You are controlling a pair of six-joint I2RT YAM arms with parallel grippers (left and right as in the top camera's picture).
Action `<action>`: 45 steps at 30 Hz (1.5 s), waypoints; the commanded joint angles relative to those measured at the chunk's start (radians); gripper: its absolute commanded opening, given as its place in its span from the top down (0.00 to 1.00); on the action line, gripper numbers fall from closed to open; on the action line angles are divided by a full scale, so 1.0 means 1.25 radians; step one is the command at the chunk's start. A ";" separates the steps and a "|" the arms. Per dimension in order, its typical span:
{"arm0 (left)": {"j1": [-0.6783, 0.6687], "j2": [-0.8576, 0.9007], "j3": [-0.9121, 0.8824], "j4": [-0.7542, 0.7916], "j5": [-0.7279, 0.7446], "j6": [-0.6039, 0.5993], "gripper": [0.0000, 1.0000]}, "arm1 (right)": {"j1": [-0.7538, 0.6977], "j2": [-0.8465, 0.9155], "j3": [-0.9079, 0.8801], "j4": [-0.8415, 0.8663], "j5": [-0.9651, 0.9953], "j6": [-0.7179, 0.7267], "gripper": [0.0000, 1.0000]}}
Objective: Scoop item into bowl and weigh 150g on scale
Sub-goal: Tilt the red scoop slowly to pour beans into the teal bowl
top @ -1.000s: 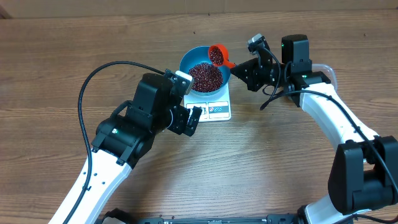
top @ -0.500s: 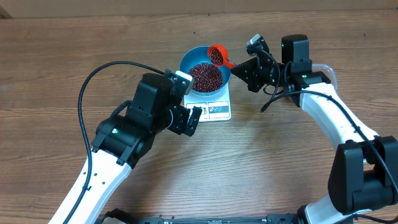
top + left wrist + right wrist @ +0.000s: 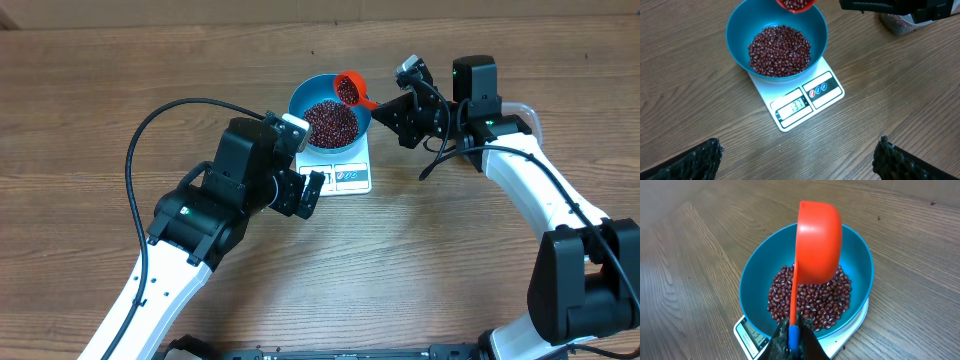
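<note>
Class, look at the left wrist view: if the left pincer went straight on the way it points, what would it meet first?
The left pincer would probably meet the scale at its display end first, though depth is unclear and it might touch bare table just short of it.

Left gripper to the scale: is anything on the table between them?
No. In the left wrist view, only bare wooden table lies between the open left gripper and the scale.
</note>
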 commanded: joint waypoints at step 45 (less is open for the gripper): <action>0.004 0.003 -0.008 0.000 0.006 0.018 0.01 | 0.009 0.001 -0.004 -0.016 0.000 -0.048 0.96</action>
